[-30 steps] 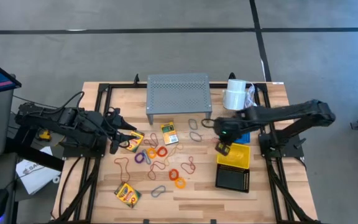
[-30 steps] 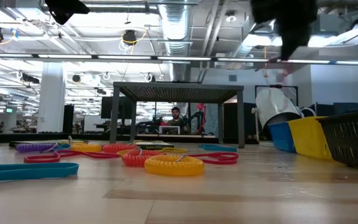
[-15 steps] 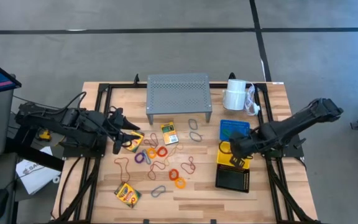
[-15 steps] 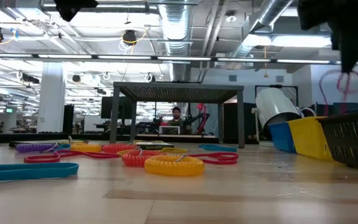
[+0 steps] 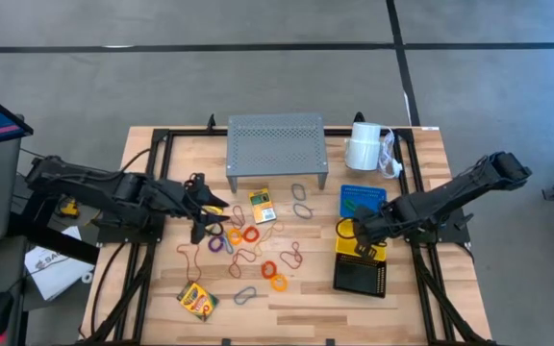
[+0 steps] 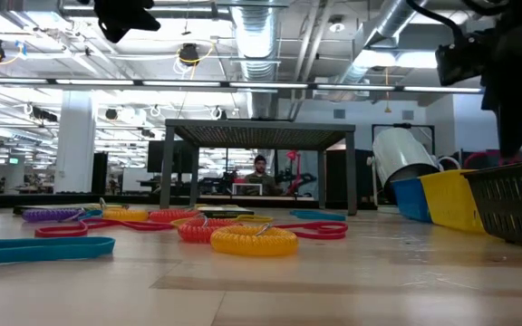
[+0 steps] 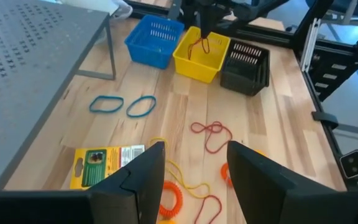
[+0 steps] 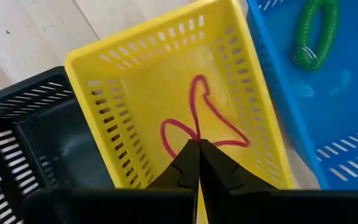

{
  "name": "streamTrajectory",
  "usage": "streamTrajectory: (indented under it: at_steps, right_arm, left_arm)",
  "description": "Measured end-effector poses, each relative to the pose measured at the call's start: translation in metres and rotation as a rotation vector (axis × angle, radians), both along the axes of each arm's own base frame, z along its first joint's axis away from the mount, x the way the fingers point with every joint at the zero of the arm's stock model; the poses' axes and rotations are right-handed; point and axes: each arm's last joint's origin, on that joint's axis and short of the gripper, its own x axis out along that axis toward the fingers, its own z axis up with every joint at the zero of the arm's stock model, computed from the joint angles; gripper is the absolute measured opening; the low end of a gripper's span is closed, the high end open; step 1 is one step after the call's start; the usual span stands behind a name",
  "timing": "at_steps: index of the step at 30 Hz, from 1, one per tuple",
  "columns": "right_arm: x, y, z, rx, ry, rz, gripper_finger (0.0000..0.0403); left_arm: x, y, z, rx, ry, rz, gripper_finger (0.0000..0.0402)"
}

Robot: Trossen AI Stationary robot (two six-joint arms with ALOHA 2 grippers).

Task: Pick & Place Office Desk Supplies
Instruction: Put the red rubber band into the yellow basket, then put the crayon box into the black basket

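The right wrist view shows the right gripper [image 8: 194, 152] pinched closed on a red loop [image 8: 194, 124] hanging inside the yellow basket [image 8: 104, 81], between the blue basket [image 8: 347, 155] and black basket [image 8: 17, 124] near the bench's right edge. The left gripper [image 7: 191, 168], fingers spread and empty, hovers over loose loops mid-bench.

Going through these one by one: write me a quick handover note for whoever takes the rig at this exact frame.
Right gripper: jaws shut on the red loop, hanging inside the yellow basket, not yet released.
Left gripper: jaws open, above the loops left of the crayon box, holding nothing.
Done: a green loop lies in the blue basket.
Left: many loops and a second crayon box on the table; the black basket looks empty.
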Motion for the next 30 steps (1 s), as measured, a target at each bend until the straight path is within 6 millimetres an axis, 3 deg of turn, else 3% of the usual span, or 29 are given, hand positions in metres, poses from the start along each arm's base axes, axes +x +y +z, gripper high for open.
streamTrajectory:
  at_steps: [6,10,23,30]
  right_arm:
    - [-0.001,0.0,-0.002,-0.026,-0.009,-0.008,0.0008]
    - [0.0,0.0,-0.002,-0.027,-0.013,-0.008,0.0035]
    - [-0.002,0.002,-0.002,0.02,0.005,-0.058,0.0221]
    - [-0.002,0.003,-0.002,0.023,0.004,-0.068,0.0228]
  left_arm:
    - [0.003,0.001,-0.001,0.0,0.006,0.007,0.0168]
    - [0.001,0.004,0.0,-0.001,-0.004,0.021,0.0168]
    - [-0.003,0.021,0.0,0.054,0.032,0.033,0.0168]
    - [-0.003,0.025,-0.002,0.077,0.057,-0.053,0.0168]
